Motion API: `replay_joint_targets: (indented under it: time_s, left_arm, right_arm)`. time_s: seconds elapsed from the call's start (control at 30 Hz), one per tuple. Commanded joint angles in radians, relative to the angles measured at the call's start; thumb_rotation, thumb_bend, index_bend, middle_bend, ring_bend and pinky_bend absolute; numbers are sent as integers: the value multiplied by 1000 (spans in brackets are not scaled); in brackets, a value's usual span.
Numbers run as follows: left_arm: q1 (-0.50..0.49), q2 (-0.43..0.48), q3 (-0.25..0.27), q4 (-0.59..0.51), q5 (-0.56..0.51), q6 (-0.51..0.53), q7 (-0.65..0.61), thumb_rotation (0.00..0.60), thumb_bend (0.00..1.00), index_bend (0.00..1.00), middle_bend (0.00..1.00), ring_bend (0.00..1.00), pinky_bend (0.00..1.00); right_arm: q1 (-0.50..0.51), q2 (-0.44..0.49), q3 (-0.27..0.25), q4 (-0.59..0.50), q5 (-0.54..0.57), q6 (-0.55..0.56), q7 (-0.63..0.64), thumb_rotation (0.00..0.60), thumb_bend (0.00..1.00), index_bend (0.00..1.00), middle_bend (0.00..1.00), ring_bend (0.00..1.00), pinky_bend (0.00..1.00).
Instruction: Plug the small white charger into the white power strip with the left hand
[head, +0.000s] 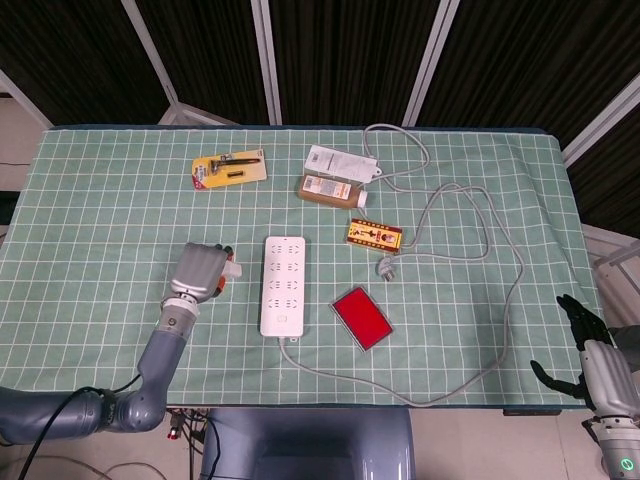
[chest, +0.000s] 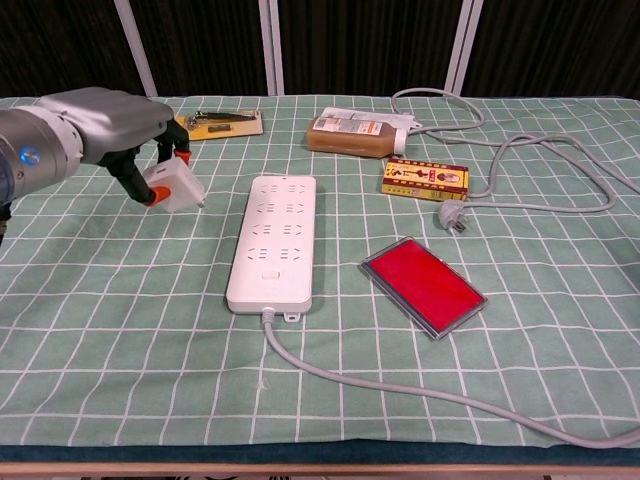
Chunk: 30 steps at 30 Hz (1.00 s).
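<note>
My left hand (chest: 110, 125) holds the small white charger (chest: 172, 188) between orange-tipped fingers, lifted off the cloth. It hangs to the left of the white power strip (chest: 273, 238). From the head camera, the left hand (head: 197, 271) sits just left of the power strip (head: 283, 284), with a corner of the charger (head: 230, 269) peeking out. The strip lies lengthwise on the green checked cloth, its cable running off the near end. My right hand (head: 592, 355) hangs off the table's right edge, empty with fingers apart.
A red flat case (chest: 423, 285) lies right of the strip. A yellow-red box (chest: 425, 179) and a loose plug (chest: 452, 217) with grey cable sit beyond it. A brown bottle (chest: 350, 136) and a yellow tool card (chest: 210, 123) lie at the back.
</note>
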<state>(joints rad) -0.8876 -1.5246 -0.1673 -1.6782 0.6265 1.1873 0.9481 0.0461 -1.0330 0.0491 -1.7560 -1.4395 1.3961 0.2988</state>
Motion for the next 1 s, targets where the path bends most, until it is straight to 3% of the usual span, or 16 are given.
replay_joint_targets:
  time_s: [0.03, 0.53, 1.0]
  left_arm:
    - [-57, 31, -39, -36, -83, -2, 86, 600, 700, 616, 687, 890, 947]
    - [-302, -9, -112, 27, -399, -21, 387, 600, 707, 645, 735, 892, 948]
    - [-446, -128, -125, 185, -543, -57, 477, 600, 711, 650, 745, 894, 949]
  right_arm:
    - [1, 1, 0, -1, 1, -2, 1, 600, 338, 0, 0, 0, 0]
    - [6, 4, 6, -1, 20, -21, 20, 600, 338, 0, 0, 0, 0]
    - [11, 16, 14, -10, 45, -42, 51, 600, 339, 0, 0, 0, 0]
